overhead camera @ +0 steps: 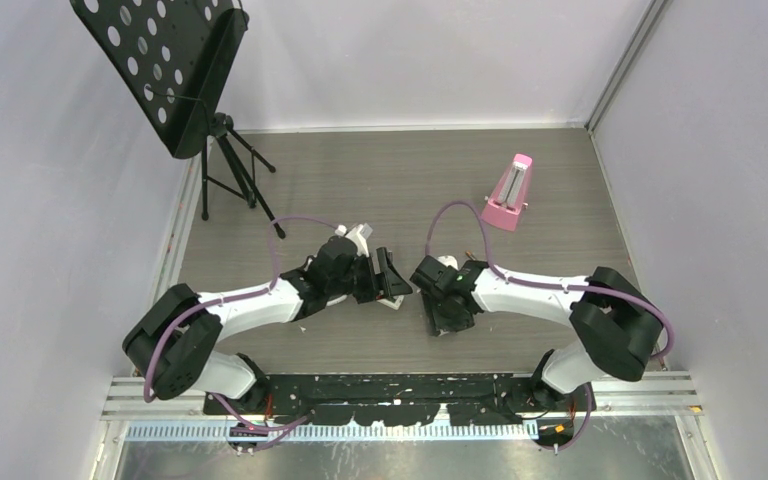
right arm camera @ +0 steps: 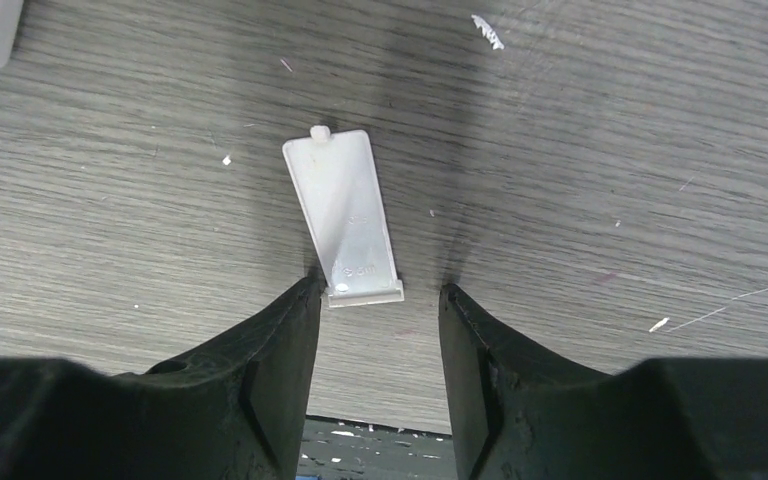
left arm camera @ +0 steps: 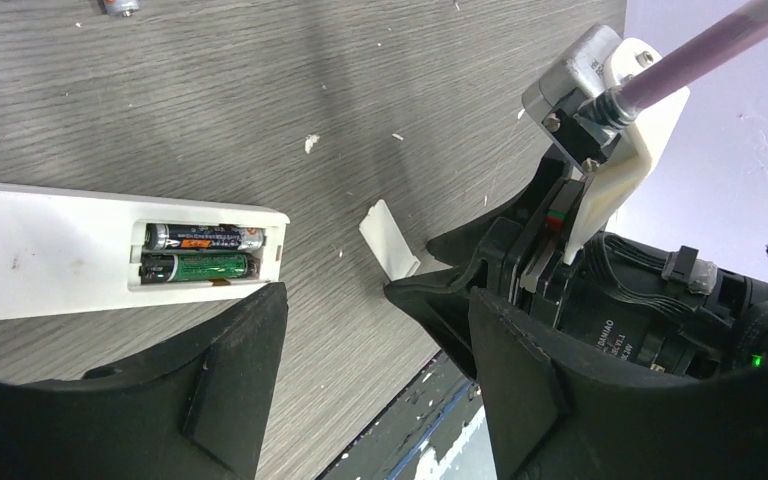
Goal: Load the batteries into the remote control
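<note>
The remote control (left arm camera: 50, 250) lies back up on the grey wood table, with its battery compartment open. Two batteries (left arm camera: 200, 252) lie side by side inside, one black and orange, one green. Another battery (left arm camera: 120, 5) shows at the top edge of the left wrist view. The loose white compartment cover (right arm camera: 345, 215) lies flat on the table and also shows in the left wrist view (left arm camera: 390, 238). My left gripper (left arm camera: 375, 320) is open and empty just right of the remote. My right gripper (right arm camera: 380, 290) is open, its fingertips either side of the cover's near end.
A pink metronome (overhead camera: 508, 193) stands at the back right. A black perforated music stand (overhead camera: 175, 70) on a tripod stands at the back left. The two grippers (overhead camera: 390, 280) (overhead camera: 450, 322) sit close together mid-table. The table's near edge runs just in front of them.
</note>
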Controlling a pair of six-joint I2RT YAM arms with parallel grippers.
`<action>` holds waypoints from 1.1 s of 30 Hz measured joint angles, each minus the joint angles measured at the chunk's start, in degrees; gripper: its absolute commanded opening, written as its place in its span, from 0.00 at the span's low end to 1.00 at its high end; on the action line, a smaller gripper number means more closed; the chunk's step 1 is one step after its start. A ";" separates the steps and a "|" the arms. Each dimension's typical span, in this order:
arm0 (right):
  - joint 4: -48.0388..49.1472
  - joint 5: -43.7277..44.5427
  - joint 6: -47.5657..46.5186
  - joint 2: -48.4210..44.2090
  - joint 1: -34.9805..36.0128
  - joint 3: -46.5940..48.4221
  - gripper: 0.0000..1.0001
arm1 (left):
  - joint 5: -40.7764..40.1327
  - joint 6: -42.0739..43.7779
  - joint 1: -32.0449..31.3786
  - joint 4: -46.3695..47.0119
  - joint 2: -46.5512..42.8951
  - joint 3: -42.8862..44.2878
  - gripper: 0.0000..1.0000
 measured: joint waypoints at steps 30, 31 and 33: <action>0.85 0.79 -1.77 -3.21 0.00 -0.66 0.30 | 3.87 -0.11 -0.17 1.64 1.99 -0.83 0.63; 0.96 1.09 -1.75 -3.87 0.00 -0.68 0.30 | 4.15 -0.11 -0.28 1.64 2.49 -0.83 0.63; 1.62 1.60 -1.75 -4.96 0.00 -0.87 0.30 | 4.63 -0.11 -0.44 1.62 3.28 -0.83 0.63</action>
